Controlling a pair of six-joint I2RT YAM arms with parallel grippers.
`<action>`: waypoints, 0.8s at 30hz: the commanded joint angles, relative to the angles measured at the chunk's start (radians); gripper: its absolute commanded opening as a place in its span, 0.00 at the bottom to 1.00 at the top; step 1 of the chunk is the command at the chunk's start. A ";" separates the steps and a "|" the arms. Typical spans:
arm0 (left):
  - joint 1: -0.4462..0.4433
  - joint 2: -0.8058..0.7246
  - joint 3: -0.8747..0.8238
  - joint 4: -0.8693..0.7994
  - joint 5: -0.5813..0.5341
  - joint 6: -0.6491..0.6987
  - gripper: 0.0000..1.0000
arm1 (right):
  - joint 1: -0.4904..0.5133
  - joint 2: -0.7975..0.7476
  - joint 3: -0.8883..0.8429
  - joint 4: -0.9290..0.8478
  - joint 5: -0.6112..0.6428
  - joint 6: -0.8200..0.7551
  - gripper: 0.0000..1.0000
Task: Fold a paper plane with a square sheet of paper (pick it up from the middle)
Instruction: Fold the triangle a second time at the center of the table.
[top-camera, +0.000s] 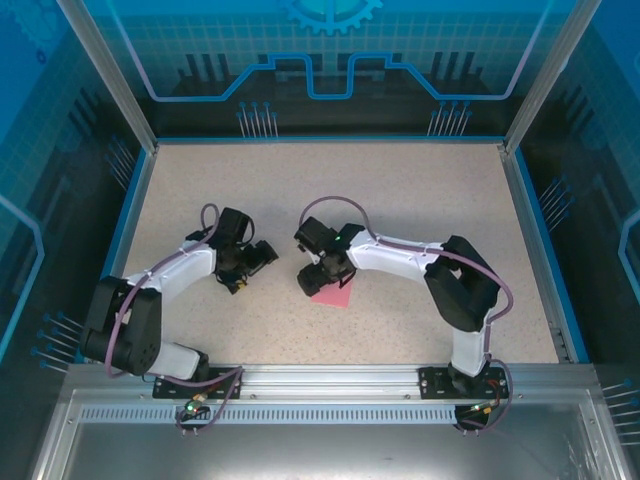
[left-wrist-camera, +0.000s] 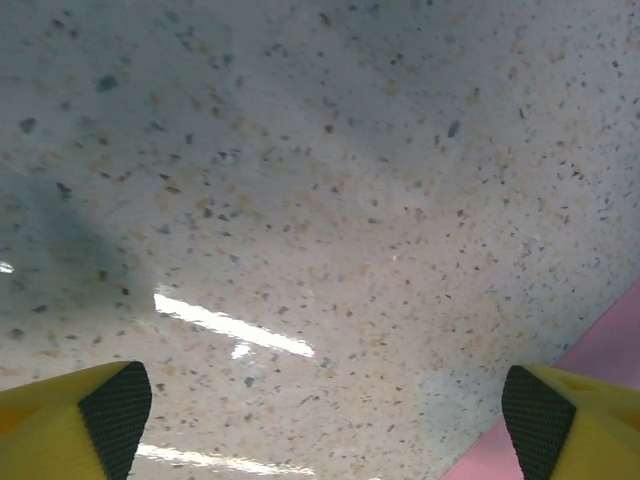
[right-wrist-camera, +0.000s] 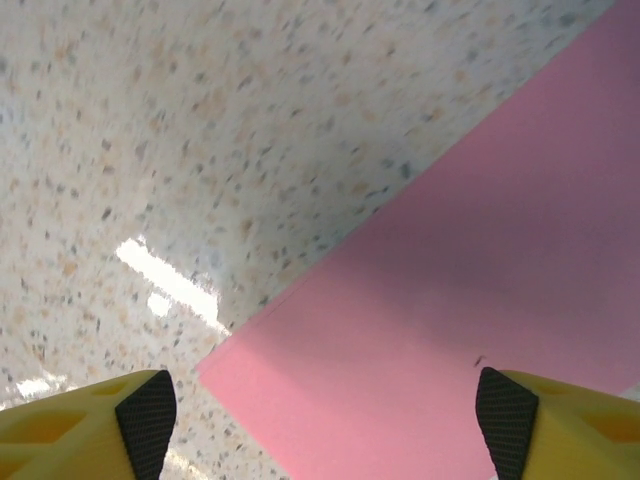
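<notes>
Top external view has the pink paper lying flat on the speckled table, a little toward 6 o'clock from the table's middle and partly covered by the right gripper. The left gripper sits near it at 9 o'clock. From the right wrist, that gripper's fingers stand wide apart with nothing between them, over a corner of the sheet that spreads from 6 o'clock up to 2 o'clock. From the left wrist, the fingers are likewise apart over bare table, with the paper in at 4 o'clock. The visible paper shows no wing or point, but it is much longer than wide, so the sheet looks folded in half; the later folds appear to remain. No box, tray or other container is in sight.
</notes>
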 joint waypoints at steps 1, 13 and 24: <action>0.008 -0.027 -0.011 0.017 0.004 0.017 0.97 | 0.017 0.052 0.029 -0.078 -0.007 -0.015 0.85; 0.008 -0.017 -0.019 0.023 0.011 0.020 0.99 | 0.021 0.147 0.051 -0.107 -0.019 0.003 0.85; 0.008 -0.011 -0.025 0.026 0.023 0.020 0.99 | -0.011 0.172 0.021 -0.106 -0.008 0.021 0.75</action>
